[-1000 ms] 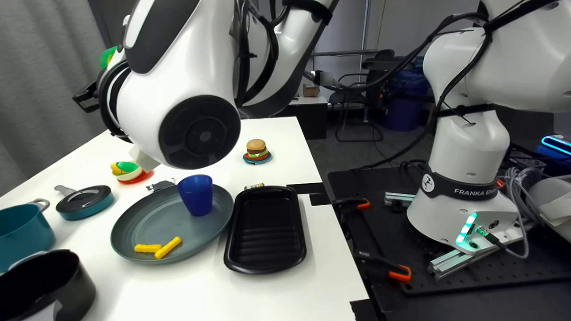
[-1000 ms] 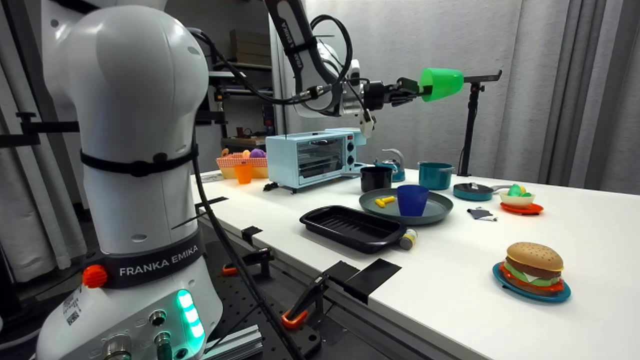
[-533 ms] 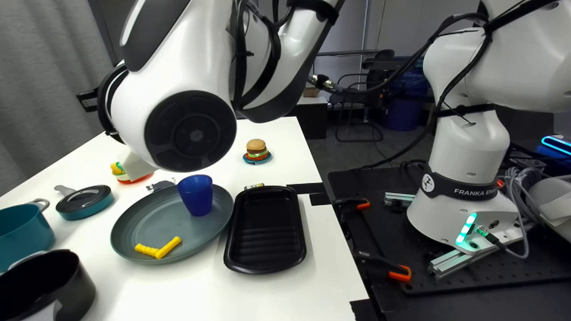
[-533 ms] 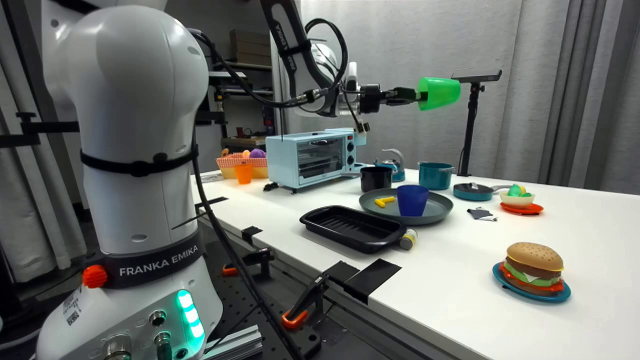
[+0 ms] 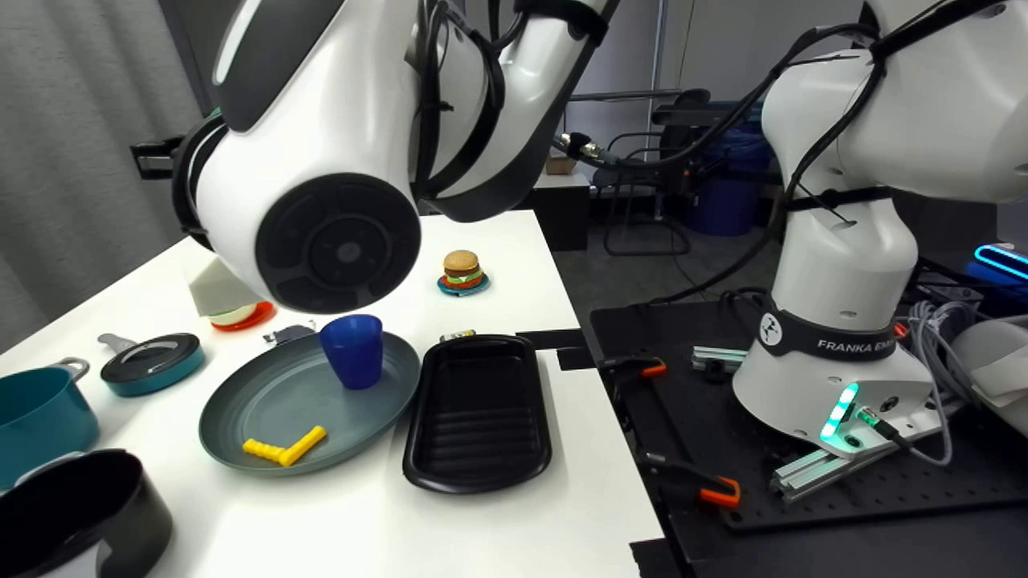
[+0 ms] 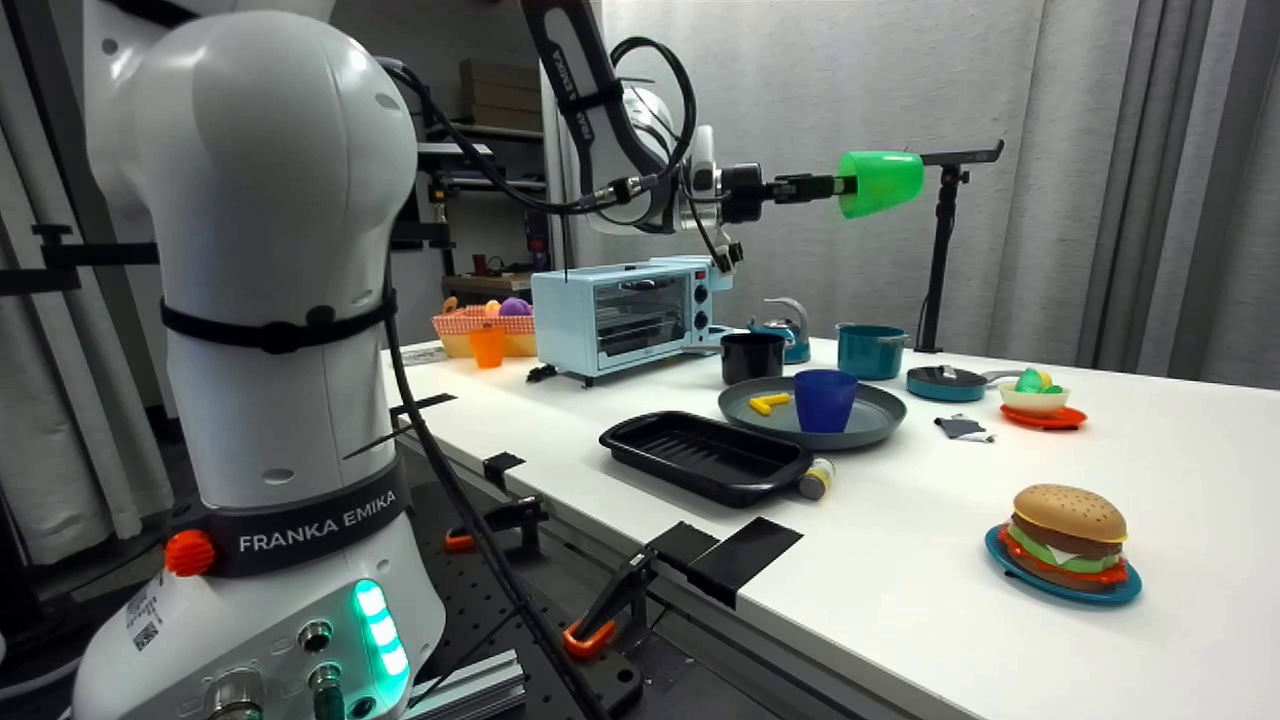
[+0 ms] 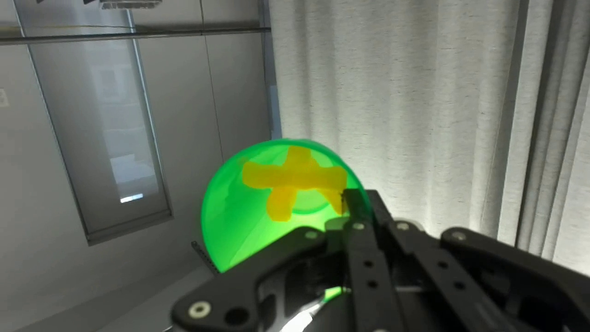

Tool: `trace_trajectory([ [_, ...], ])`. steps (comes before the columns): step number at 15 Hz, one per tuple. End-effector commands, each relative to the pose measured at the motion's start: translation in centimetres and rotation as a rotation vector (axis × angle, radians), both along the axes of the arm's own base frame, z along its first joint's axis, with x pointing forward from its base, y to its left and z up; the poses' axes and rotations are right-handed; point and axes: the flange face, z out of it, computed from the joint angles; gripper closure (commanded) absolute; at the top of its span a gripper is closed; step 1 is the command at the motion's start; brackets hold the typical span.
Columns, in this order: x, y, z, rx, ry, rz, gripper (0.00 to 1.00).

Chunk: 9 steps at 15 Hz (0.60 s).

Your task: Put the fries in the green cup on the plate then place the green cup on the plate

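Note:
My gripper (image 7: 362,198) is shut on the wall of the green cup (image 6: 882,183), one finger inside and one outside. The cup lies roughly sideways in the air, high above the table. The wrist view looks into the cup (image 7: 235,221), where several yellow fries (image 7: 295,177) lie crossed near its bottom. Two more fries (image 6: 768,403) lie on the grey-blue plate (image 6: 870,425); these fries (image 5: 289,447) and the plate (image 5: 241,393) also show in an exterior view. There, the arm hides nearly all of the cup.
A dark blue cup (image 5: 353,351) stands on the plate. A black ridged tray (image 5: 482,409) is beside the plate. A black pot (image 6: 752,357), teal pot (image 6: 868,350), lidded teal pan (image 6: 945,383), toy burger (image 6: 1065,535) and light-blue oven (image 6: 625,315) stand around it.
Over the last second the arm and the green cup have moved slightly, and the cup's tilt has changed a little. The cup stays held. Things on the table have not moved.

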Motion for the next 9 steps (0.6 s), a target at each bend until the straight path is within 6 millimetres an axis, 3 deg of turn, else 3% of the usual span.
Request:
trace_trajectory([
  [1,0.2,0.3,0.2,0.062,-0.116,-0.014,0.99],
  [3,0.4,0.4,0.3,0.065,-0.156,0.008,0.99],
  [4,1.6,4.8,0.9,0.066,-0.167,0.012,0.99],
  [9,2.6,10.5,1.7,-0.02,-0.229,0.101,0.99],
])
